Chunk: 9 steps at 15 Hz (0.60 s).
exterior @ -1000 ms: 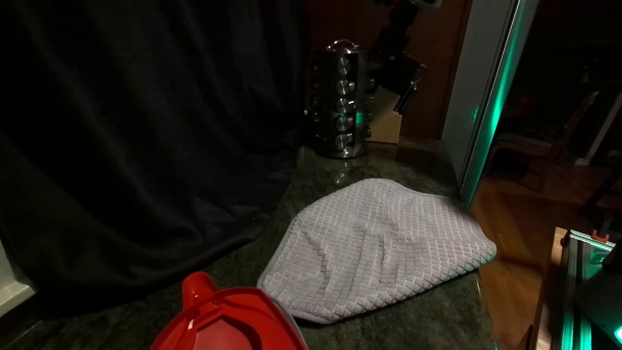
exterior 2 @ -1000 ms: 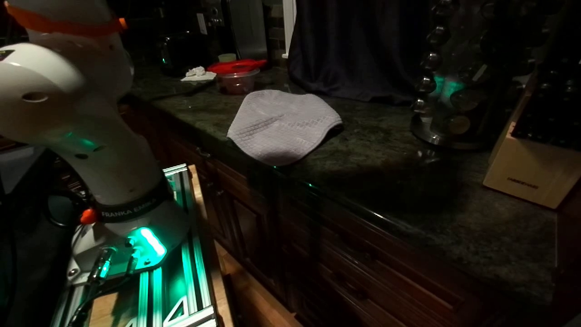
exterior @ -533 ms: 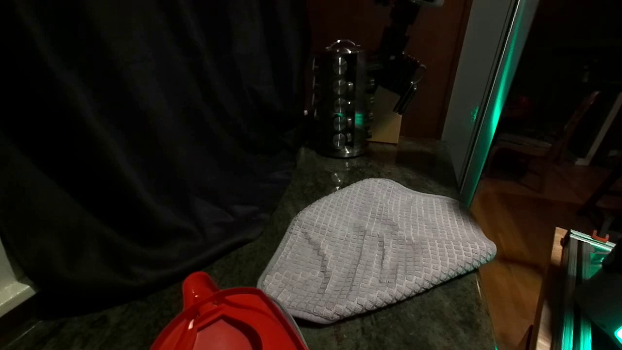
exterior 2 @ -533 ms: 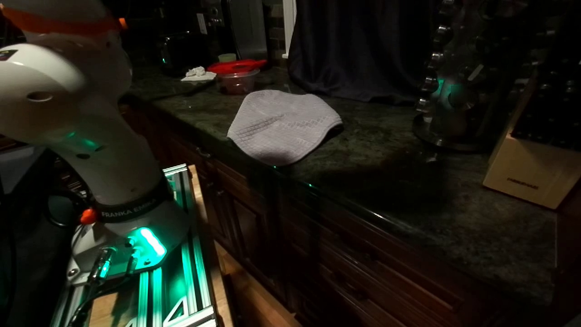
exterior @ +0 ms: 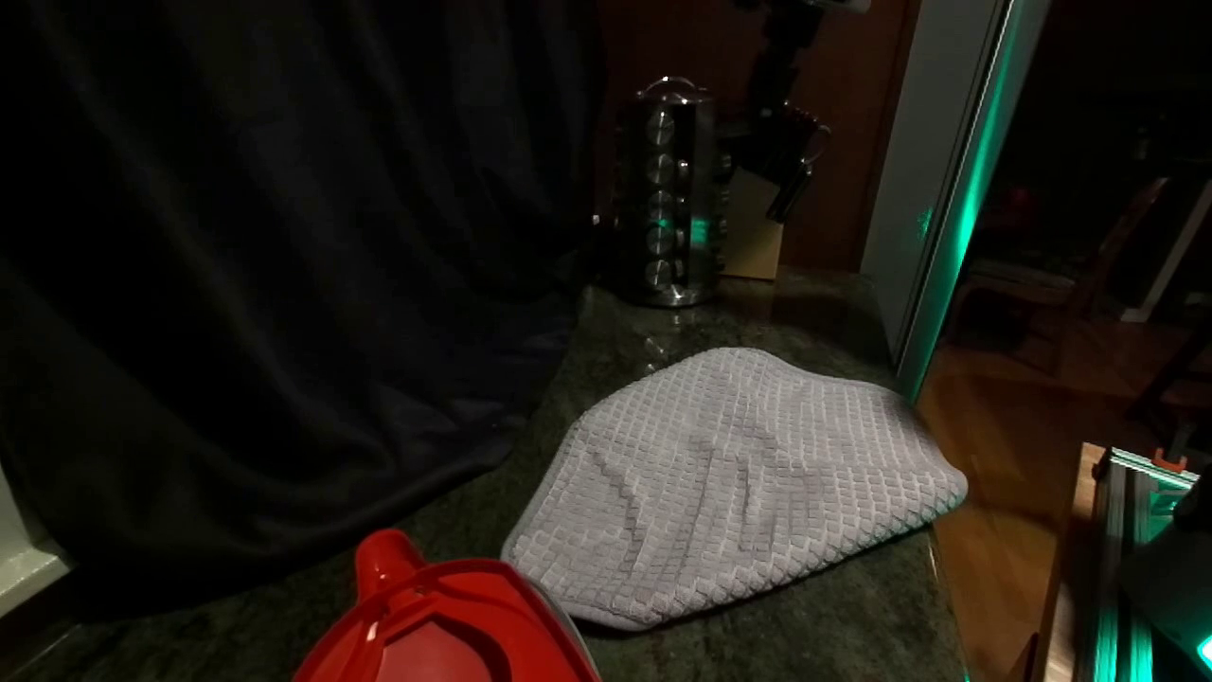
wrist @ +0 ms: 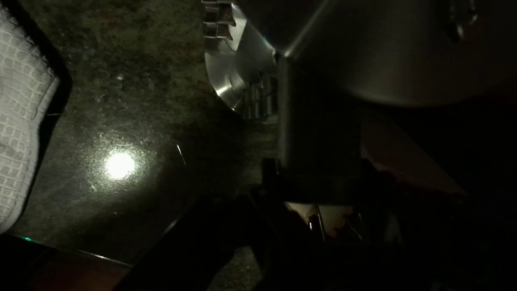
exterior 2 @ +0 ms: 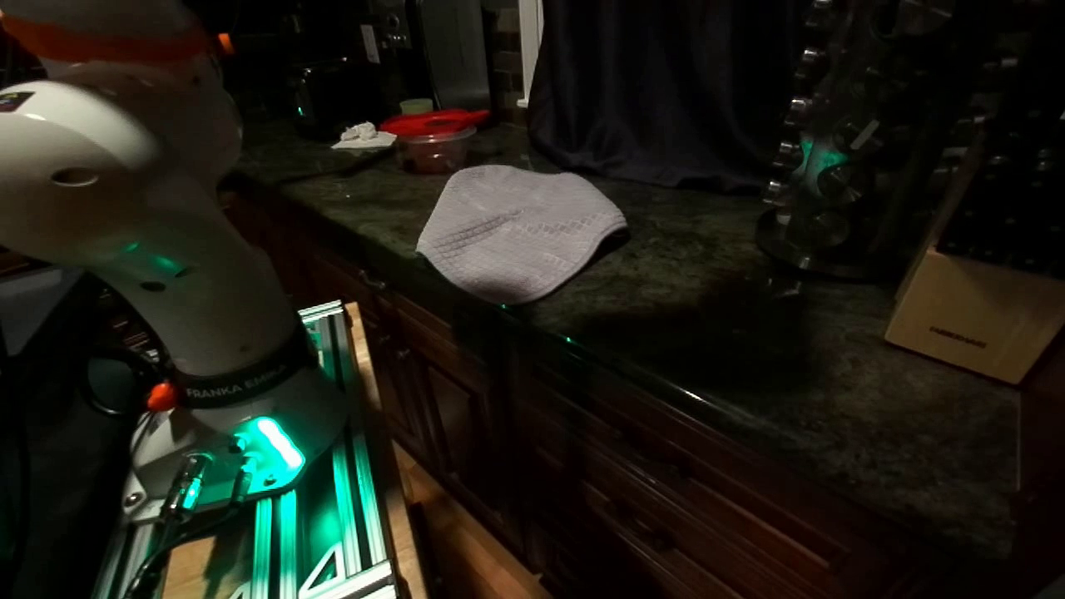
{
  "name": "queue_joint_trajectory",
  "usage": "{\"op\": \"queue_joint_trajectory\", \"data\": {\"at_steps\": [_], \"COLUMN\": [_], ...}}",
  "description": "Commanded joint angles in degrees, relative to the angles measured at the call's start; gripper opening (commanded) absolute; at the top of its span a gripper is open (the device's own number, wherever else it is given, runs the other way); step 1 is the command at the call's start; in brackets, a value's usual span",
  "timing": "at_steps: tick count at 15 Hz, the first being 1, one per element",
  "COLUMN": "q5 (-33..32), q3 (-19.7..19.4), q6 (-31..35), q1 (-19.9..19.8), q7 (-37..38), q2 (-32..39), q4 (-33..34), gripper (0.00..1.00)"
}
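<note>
Beside the knife block (exterior 2: 975, 314), spice rack (exterior: 670, 201) turned since earlier, jaws dark, their spread and grip unclear

- Spice rack (exterior: 668, 189): shiny metal carousel, loop handle on top
- Jars (exterior: 660, 242) stacked in columns, lids facing out
- Upright on counter (exterior: 814, 327), far end, just left of knife block (exterior: 755, 244) in an exterior view

Collar (exterior 2: 241, 382) at foot of arm (exterior 2: 216, 308), in an exterior view: FRANKA EMIKA, pale capitals on black, legible. Knife block (exterior 2: 973, 316), in an exterior view: one dark word on its pale front, blurred, looks like FARBERWARE. Sticker (exterior 2: 14, 101) higher on the arm, dark with coloured marks: too small to read. Pale strip (exterior 2: 865, 135) at the rack (exterior 2: 824, 162): label or glint, cannot tell. Pale patch (exterior 2: 369, 44) on something dark at back, tag-shaped: unreadable.
</note>
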Motion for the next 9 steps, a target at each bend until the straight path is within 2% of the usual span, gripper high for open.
{"op": "queue_joint_trajectory", "data": {"at_steps": [1, 4, 9], "q5": [-2.33, -2.82, -4.2], "q3": [-0.97, -0.97, -1.11], "q6": [-0.71, -1.83, -3.08], "q1": [-0.03, -0.18, -0.59], "q7": [3.67, 2.94, -2.41], "q2": [-4.1, -4.59, -4.72], "q4": [-1.88, -2.24, -1.76], "gripper": [0.25, 0.25, 0.25]}}
